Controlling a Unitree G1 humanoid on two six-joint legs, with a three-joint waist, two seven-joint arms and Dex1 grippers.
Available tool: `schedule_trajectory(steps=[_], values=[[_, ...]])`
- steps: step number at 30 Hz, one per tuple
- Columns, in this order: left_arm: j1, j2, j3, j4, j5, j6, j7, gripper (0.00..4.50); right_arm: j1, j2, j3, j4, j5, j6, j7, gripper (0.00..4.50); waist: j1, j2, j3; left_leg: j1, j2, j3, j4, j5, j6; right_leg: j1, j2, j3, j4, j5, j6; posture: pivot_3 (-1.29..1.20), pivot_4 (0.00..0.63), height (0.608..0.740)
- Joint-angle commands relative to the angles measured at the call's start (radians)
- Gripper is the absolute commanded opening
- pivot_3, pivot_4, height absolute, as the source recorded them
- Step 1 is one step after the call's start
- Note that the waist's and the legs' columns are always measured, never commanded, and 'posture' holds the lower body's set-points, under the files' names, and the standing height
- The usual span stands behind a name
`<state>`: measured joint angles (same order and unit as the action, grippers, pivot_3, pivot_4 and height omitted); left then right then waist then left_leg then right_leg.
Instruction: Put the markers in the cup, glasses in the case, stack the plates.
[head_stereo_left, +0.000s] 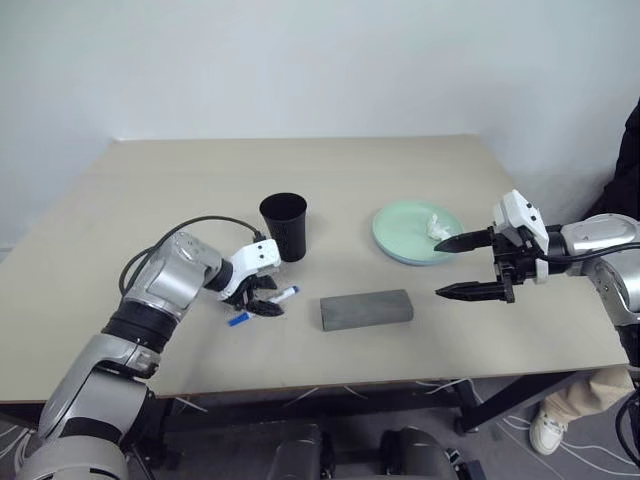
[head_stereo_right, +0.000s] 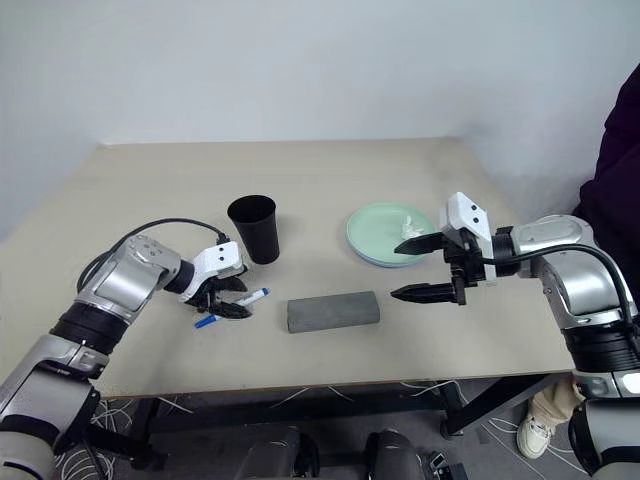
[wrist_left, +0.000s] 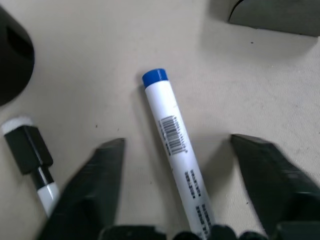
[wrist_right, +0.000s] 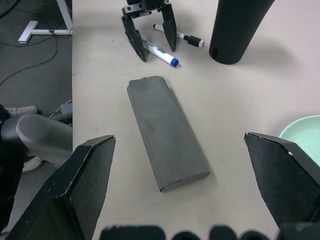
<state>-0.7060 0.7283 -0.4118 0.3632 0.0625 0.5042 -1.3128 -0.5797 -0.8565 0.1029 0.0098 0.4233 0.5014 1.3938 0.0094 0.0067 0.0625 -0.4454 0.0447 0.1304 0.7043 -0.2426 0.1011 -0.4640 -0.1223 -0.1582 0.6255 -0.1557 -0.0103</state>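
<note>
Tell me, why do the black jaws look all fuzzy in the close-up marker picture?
In the left wrist view the left gripper sits right at the lens, so its jaws blur, while the blue-capped marker between them stays sharp enough to show its barcode. In the right wrist view the right gripper looks huge and soft-edged too. In the left eye view the cup casts only a faint shadow.

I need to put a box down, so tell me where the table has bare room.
Bare: the whole far strip of the table behind the cup and the plates, and the near edge in front of the case. Crowded: around the left gripper, straddling the blue-capped marker beside the cup.
</note>
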Motion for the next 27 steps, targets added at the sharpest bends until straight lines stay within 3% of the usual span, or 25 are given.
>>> schedule_trajectory(steps=[1, 7, 12, 18, 23, 27], values=[[-0.019, 0.001, -0.015, -0.003, 0.022, 0.007, -0.015, 2.17, -0.024, 0.0, -0.021, -0.025, 0.01, -0.003, -0.002, 4.5, 0.0, 0.0, 0.0, 0.0, 0.0, 0.0, 0.0, 0.0, 0.0, 0.0, 0.0, 0.0, 0.0, 0.0, 0.0, 0.0, 0.0, 0.704], [-0.005, 0.007, -0.016, -0.024, 0.024, 0.022, -0.022, 0.18, -0.027, 0.004, -0.02, -0.024, 0.008, -0.005, 0.0, 4.5, 0.0, 0.0, 0.0, 0.0, 0.0, 0.0, 0.0, 0.0, 0.0, 0.0, 0.0, 0.0, 0.0, 0.0, 0.0, 0.0, 0.0, 0.704], [-0.014, 0.004, 0.054, -0.11, -0.05, 0.052, -0.038, 0.18, -0.031, 0.004, -0.021, -0.024, 0.009, -0.004, 0.001, 4.5, 0.0, 0.0, 0.0, 0.0, 0.0, 0.0, 0.0, 0.0, 0.0, 0.0, 0.0, 0.0, 0.0, 0.0, 0.0, 0.0, 0.0, 0.704], [-0.122, -0.05, 0.258, -0.274, -0.339, 0.254, -0.087, 0.18, -0.04, 0.008, -0.019, -0.019, 0.007, -0.005, 0.002, 4.5, 0.0, -0.001, 0.001, -0.001, 0.0, -0.001, 0.001, 0.0, 0.0, 0.0, 0.0, 0.0, 0.0, 0.0, 0.0, 0.0, 0.0, 0.704], [-0.244, -0.151, 0.376, -0.158, -0.376, 0.247, 0.101, 0.18, -0.048, 0.015, -0.015, -0.015, 0.005, -0.008, 0.004, 4.5, 0.0, 0.0, 0.0, 0.001, 0.0, -0.001, 0.002, 0.0, 0.0, 0.003, 0.001, 0.0, 0.0, 0.0, 0.0, 0.0, 0.0, 0.704], [-0.305, -0.243, 0.468, 0.048, -0.324, 0.019, 0.337, 0.18, -0.055, 0.022, -0.014, -0.015, 0.007, -0.005, 0.003, 4.5, -0.001, 0.0, 0.0, 0.001, 0.0, -0.001, 0.003, 0.001, 0.0, 0.004, 0.002, 0.0, 0.004, 0.0, 0.0, 0.0, 0.0, 0.704]])
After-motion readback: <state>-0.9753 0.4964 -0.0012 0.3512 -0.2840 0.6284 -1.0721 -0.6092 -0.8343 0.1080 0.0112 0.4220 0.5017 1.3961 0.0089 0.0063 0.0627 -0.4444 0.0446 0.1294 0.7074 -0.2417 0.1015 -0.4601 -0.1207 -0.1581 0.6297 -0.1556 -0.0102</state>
